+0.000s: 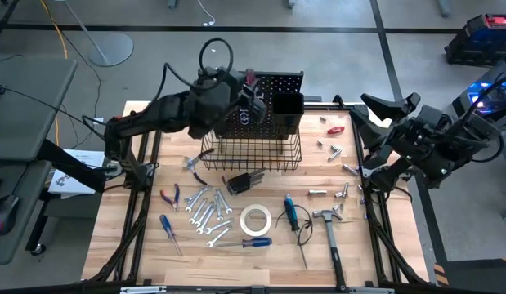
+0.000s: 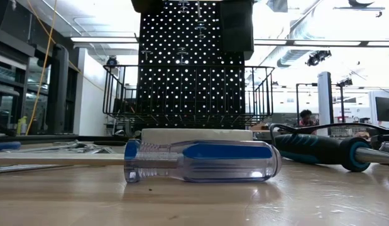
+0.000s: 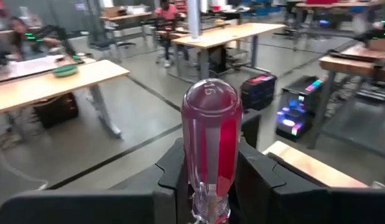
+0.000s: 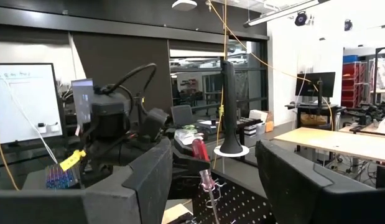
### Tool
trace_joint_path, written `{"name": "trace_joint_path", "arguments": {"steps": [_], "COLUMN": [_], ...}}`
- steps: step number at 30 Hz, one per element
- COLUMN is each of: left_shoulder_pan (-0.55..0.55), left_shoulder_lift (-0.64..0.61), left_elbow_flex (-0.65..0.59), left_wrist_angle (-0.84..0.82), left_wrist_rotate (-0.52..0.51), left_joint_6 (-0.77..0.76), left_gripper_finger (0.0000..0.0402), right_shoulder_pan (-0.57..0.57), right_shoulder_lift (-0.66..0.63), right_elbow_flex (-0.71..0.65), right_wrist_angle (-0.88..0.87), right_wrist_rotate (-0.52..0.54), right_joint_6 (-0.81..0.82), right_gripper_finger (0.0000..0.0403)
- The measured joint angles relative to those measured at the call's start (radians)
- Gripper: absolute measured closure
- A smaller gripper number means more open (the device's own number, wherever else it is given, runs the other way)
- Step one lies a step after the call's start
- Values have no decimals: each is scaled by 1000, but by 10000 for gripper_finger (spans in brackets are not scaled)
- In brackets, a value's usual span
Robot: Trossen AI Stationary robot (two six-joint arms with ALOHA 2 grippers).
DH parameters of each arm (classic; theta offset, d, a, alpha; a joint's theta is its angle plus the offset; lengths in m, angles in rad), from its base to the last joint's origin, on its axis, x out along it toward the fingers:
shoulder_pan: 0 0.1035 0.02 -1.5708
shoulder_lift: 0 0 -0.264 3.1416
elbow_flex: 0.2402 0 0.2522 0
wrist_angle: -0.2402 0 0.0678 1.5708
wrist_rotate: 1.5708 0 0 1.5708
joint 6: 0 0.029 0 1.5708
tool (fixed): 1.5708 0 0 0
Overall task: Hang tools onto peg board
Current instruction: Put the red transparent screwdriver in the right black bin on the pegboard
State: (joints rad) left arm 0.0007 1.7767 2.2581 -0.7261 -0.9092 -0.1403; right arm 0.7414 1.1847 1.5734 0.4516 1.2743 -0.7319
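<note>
From above, a pale wooden tabletop (image 1: 253, 261) is seen on a grey floor, with the peg board (image 1: 273, 102) and its wire basket (image 1: 253, 151) standing at the far edge. Wrenches (image 1: 205, 208), red-handled pliers (image 1: 172, 196), a white tape roll (image 1: 255, 220), a blue-handled screwdriver (image 1: 251, 242) and a claw hammer (image 1: 328, 224) are spread flat on the wood in front of the basket. The left gripper (image 1: 251, 91) is held up at the board's top edge, clamped on a red-handled screwdriver (image 1: 251, 79). The right gripper (image 1: 369, 122) is parked off the table's right edge, fingers spread wide, nothing held.

At table height, the blue-handled screwdriver (image 2: 200, 161) is seen lying on its side on the wood, the tape roll (image 2: 197, 134) behind it, the peg board (image 2: 191, 63) upright beyond. Bright ceiling lights and a seated person (image 2: 305, 117) are visible far off.

Left wrist view: the red-handled screwdriver (image 3: 211, 146) is gripped upright between the dark fingers (image 3: 173, 180). Wooden desks (image 3: 55, 78) and seated people are visible across a grey floor.

Right wrist view: its own fingers (image 4: 148, 171) are seen well apart, empty. Between them, farther off, the red-handled screwdriver (image 4: 200, 155) is seen in the left gripper (image 4: 189, 146), above the peg board (image 4: 239, 208). A whiteboard (image 4: 21, 93) and dark windows are seen behind.
</note>
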Motion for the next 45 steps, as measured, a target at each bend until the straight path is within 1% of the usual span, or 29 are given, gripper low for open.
{"name": "trace_joint_path", "arguments": {"steps": [2, 6, 14, 21, 25, 31, 39, 43, 45], "left_shoulder_pan": [13, 27, 38, 39, 39, 39, 44, 46, 46], "left_shoulder_lift": [4, 22, 45, 42, 56, 101, 100, 100, 100], "left_elbow_flex": [1, 2, -2, 0, 0, -1, 0, 0, 0], "left_wrist_angle": [-11, -11, 36, 33, 12, -31, -83, -92, -91], "left_wrist_rotate": [24, 31, 6, 0, 24, 26, -16, -16, -17], "left_joint_6": [-9, -25, 57, 53, 12, -21, -88, -172, -189], "left_gripper_finger": [318, 318, 318, 318, 318, 318, 318, 318, 314], "right_shoulder_pan": [0, 0, 0, 0, 0, 0, 0, 0, 0], "right_shoulder_lift": [0, 0, 0, 0, 0, 0, 0, 0, 0], "right_elbow_flex": [0, 0, 0, 0, 0, 0, 0, 0, 0], "right_wrist_angle": [0, -1, -9, -15, -16, -17, -18, -18, -19], "right_wrist_rotate": [0, 0, 6, 12, 12, 13, 13, 13, 13], "right_joint_6": [-1, -1, -1, -1, 2, 2, 10, 10, 10], "right_gripper_finger": [183, 183, 183, 183, 183, 182, 183, 183, 183]}}
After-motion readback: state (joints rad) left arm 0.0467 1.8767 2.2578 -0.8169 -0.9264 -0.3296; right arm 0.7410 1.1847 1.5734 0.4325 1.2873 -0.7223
